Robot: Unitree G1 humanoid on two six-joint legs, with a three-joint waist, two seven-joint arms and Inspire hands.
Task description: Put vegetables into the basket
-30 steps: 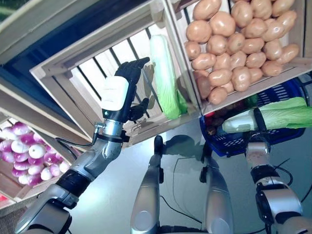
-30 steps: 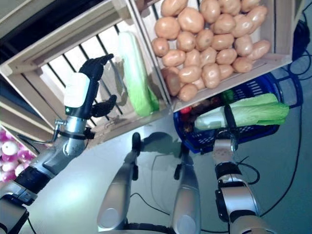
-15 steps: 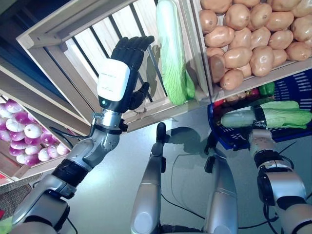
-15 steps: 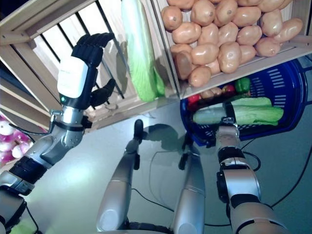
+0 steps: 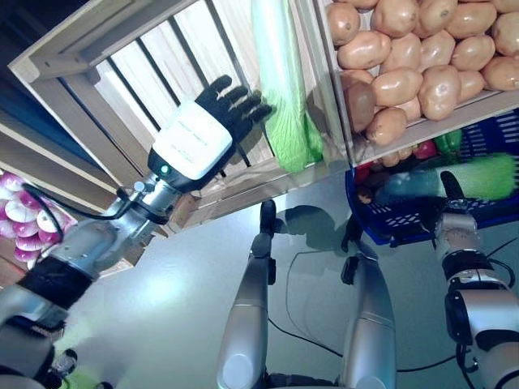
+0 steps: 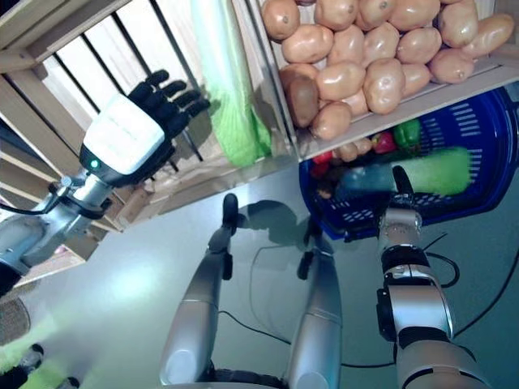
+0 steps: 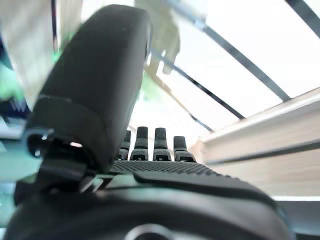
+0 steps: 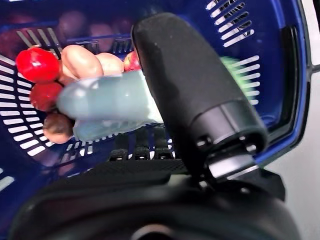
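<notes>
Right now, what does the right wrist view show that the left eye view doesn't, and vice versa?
Only the right wrist view: a close-up of the basket's inside, with round red vegetables and a tan potato under the cabbage.

Only the left eye view: the open left hand before the slatted wooden crate, a second long cabbage inside it, and the crate of brown potatoes.

Both: the blue plastic basket, the long pale green cabbage over it, and the right hand.
</notes>
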